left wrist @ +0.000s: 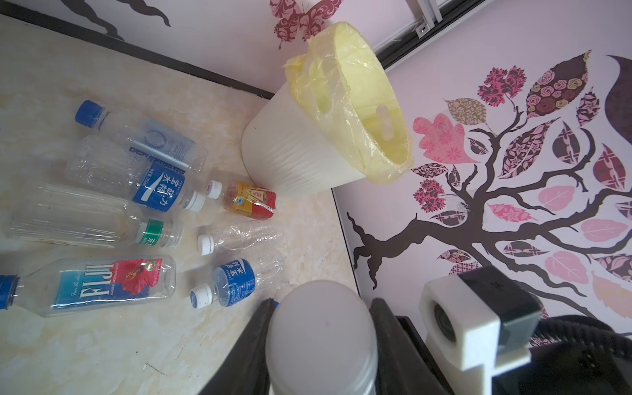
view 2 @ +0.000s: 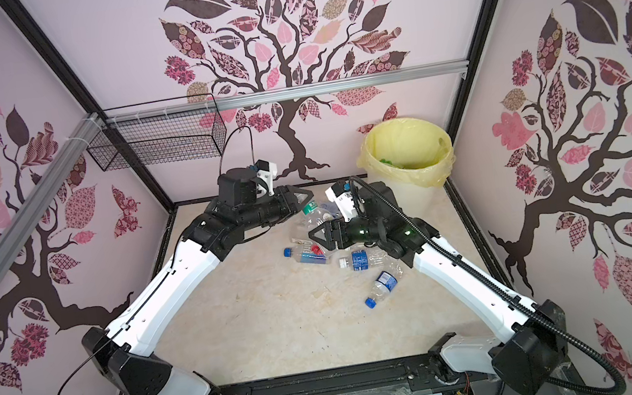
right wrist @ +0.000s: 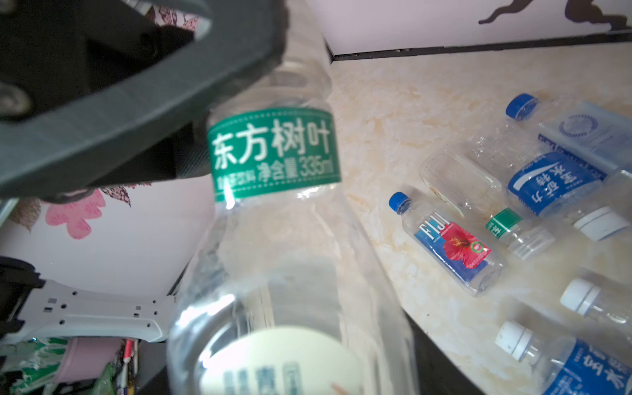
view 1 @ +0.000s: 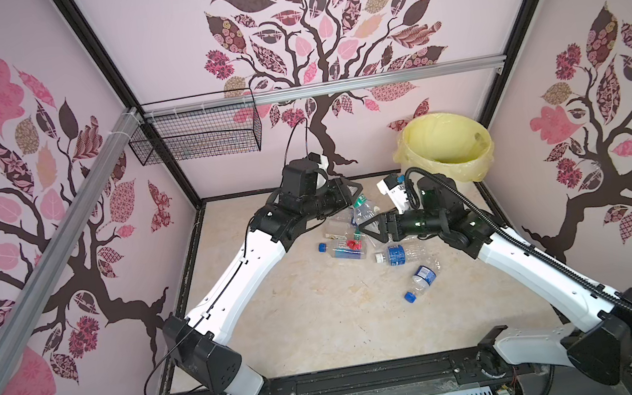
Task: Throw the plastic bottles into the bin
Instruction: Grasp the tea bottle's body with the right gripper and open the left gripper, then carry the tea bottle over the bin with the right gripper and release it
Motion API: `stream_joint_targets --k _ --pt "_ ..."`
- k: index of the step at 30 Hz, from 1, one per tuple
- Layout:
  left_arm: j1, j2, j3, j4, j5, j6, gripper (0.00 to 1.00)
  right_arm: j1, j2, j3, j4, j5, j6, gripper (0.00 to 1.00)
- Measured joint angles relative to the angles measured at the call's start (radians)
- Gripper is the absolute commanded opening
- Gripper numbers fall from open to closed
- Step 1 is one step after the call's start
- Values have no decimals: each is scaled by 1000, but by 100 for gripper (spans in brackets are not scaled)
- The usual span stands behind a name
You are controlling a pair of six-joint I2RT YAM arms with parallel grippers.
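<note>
We show the left pincer (view 1: 353,192) pinching the green-labelled bottle (view 1: 363,209), its long axis aimed into the nearer right pincer (view 1: 367,228), whose closure we cannot tell; the bin (view 1: 448,165) stands at the far right corner of the desk (view 1: 322,311)

Nine plastic bottles (left wrist: 113,290) that I can count, one bottle (right wrist: 273,154) held in my left pincer (left wrist: 321,307), eight lying loose below and beside it, one bin (left wrist: 290,147) just beyond it, one wire basket (view 1: 197,139) well behind.
</note>
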Motion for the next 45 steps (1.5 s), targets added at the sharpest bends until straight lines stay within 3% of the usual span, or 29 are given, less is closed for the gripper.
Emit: stream_joint_targets --k 5,11,18,28,37,45 --pt "0 0 6 -7 0 0 38 5 0 1 6 -2 -2 51" --pt "0 6 55 -49 -10 -2 53 10 -1 21 4 12 -2 47" --pt "13 13 179 -124 -44 -9 97 10 -1 38 -32 94 4 43" --pt "50 11 285 -204 -79 14 97 10 1 108 -104 234 2 43" --pt "48 12 368 -209 -139 68 97 -3 106 383 -192 464 -77 44" --pt "46 107 564 -203 -137 128 97 -126 232 613 -216 665 -136 46"
